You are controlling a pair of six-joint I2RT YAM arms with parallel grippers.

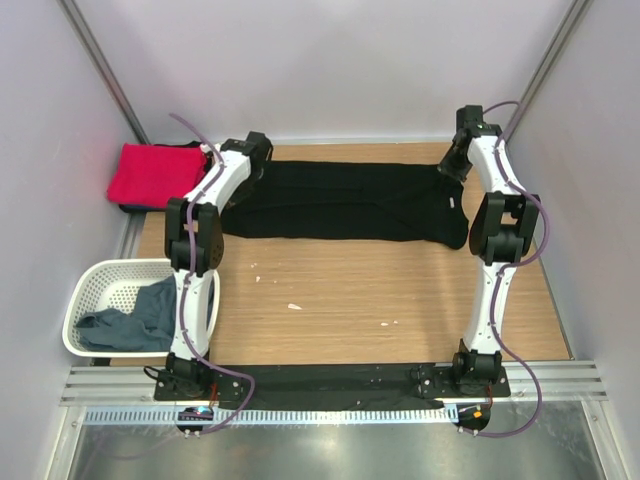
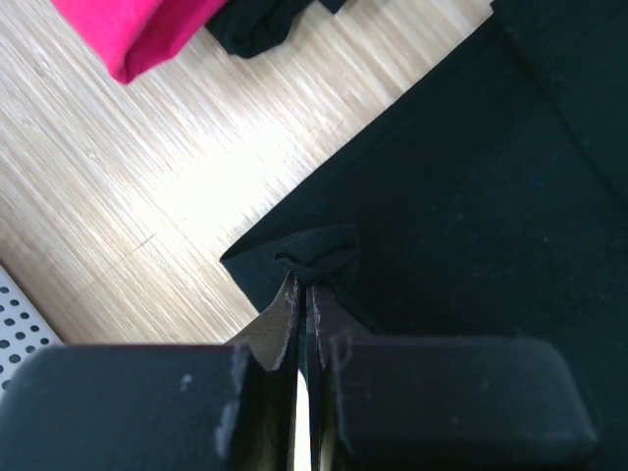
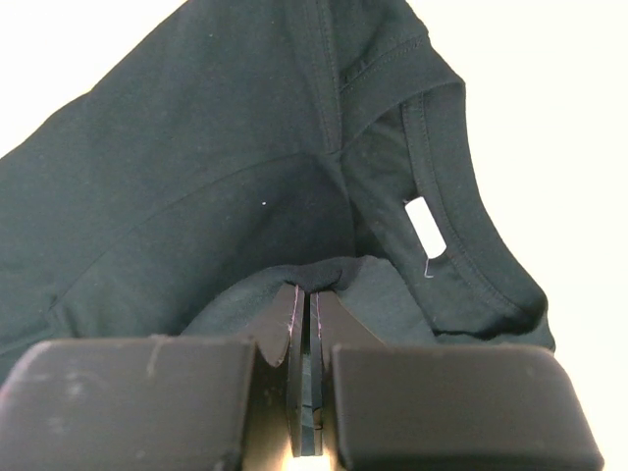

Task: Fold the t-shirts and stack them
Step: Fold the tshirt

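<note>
Black t-shirt [image 1: 340, 200] lies spread across the far surface [image 1: 350, 300] | left jaws clamped on its corner edge | right jaws clamped on a fold beside the collar | red t-shirt [image 1: 150, 172] far-left | grey-blue t-shirt [image 1: 135, 320] in basket [image 1: 90, 275] | bare wood along the shirt's near edge.

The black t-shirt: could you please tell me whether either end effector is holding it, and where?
Both are: the left end effector pinches a corner of the black t-shirt, the right end effector a fold beside its collar.
</note>
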